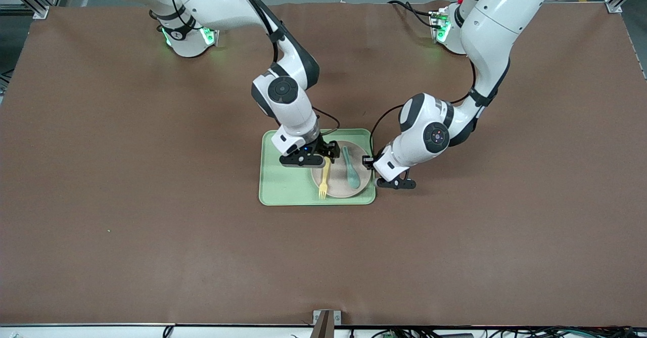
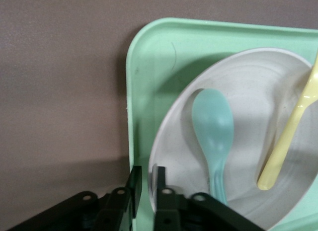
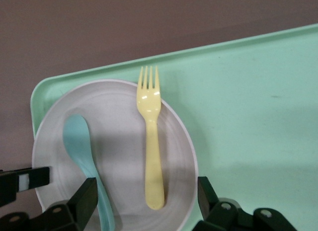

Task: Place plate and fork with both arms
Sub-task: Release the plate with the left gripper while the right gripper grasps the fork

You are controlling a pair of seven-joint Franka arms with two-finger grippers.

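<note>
Plate (image 1: pixel 341 176) sits on green tray (image 1: pixel 283 186), fork (image 1: pixel 324 179) and teal spoon (image 1: pixel 350 169) lying in it. Right gripper (image 1: pixel 323 157) splayed wide over fork handle; left gripper (image 2: pixel 146 184) opens at plate rim.

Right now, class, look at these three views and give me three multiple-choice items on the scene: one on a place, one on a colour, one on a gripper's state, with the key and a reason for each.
1. Where does the plate lie?
A. On the bare table
B. On the green tray, at its end toward the left arm
C. Held in the air

2. What colour is the spoon on the plate?
A. Teal-blue
B. Red
C. Black

3. How does the right gripper stand?
A. Shut on the fork
B. Shut on the spoon
C. Open, its fingers either side of the handle of the fork

Key: 1 B, the plate sits inside the tray's rim. 2 A, it shows teal beside the yellow fork. 3 C, the right wrist view shows a gap on both sides of the handle. The left gripper is at the plate's rim, fingers close together.
</note>
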